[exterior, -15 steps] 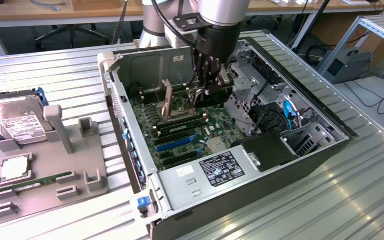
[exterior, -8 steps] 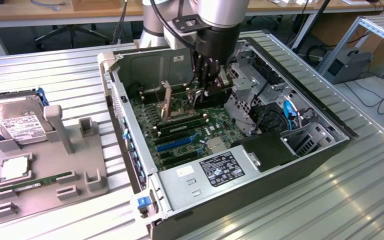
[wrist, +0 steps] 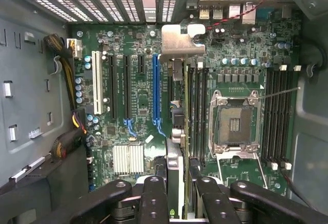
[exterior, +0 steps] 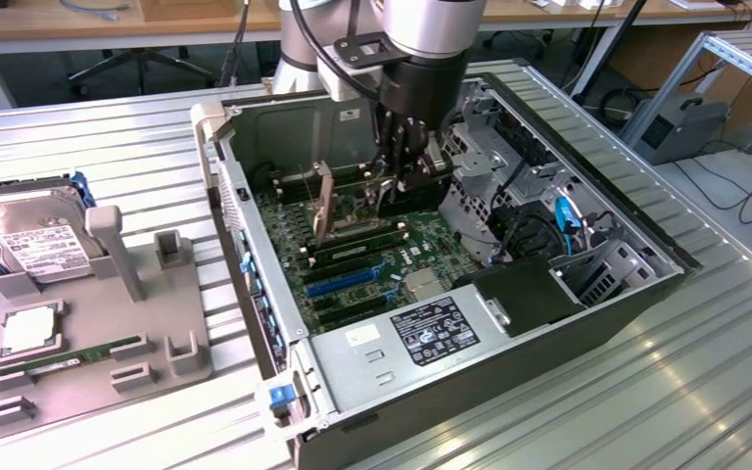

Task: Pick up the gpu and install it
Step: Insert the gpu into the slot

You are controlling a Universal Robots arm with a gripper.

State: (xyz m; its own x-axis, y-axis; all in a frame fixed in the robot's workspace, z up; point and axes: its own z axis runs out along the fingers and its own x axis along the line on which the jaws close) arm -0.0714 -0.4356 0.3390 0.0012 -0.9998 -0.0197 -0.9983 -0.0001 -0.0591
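Holding the thin dark gpu card with its silver metal bracket (wrist: 177, 42) edge-on between its clamped fingers, the black end effector (wrist: 177, 190) should keep it upright and square over the blue motherboard slot (wrist: 156, 88) just beside it, pressing evenly.

Bright even light, slight blur

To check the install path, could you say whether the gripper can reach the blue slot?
Probably yes: the gripper holds the gpu near the blue slot, which lies uncovered in the open case.
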